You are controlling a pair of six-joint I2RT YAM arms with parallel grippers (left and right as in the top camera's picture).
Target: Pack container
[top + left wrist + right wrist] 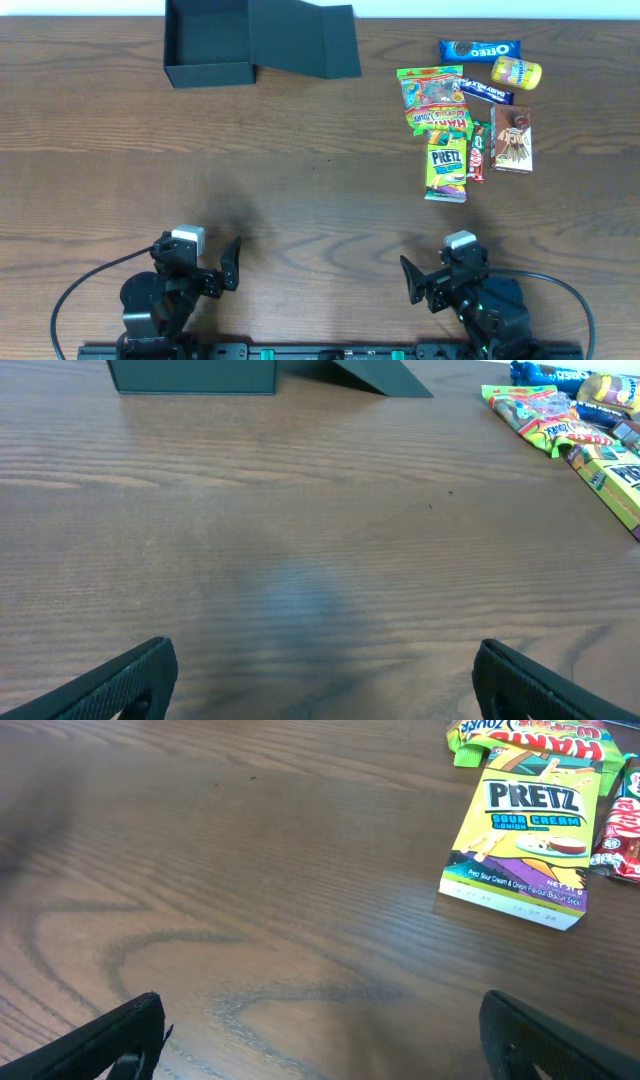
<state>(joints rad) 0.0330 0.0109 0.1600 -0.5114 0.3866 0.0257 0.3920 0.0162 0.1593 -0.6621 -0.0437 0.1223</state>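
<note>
The container [207, 72] is a dark square box at the far left of the table, its lid [305, 40] open and lying flat to its right; its front wall also shows in the left wrist view [192, 376]. A cluster of snack packets lies at the far right: an Oreo pack [480, 48], a yellow pack [516, 71], a gummy bag [432, 88], a Pretz box [447, 166] [527, 835], a red bar [478, 151] and a brown box [512, 139]. My left gripper [222, 265] [320, 680] and right gripper [420, 282] [320, 1040] are open and empty near the front edge.
The wooden table [300, 170] stretches between the grippers and the objects. A dark blue bar [487, 92] lies among the snacks. The snack cluster shows at the upper right of the left wrist view [570, 420].
</note>
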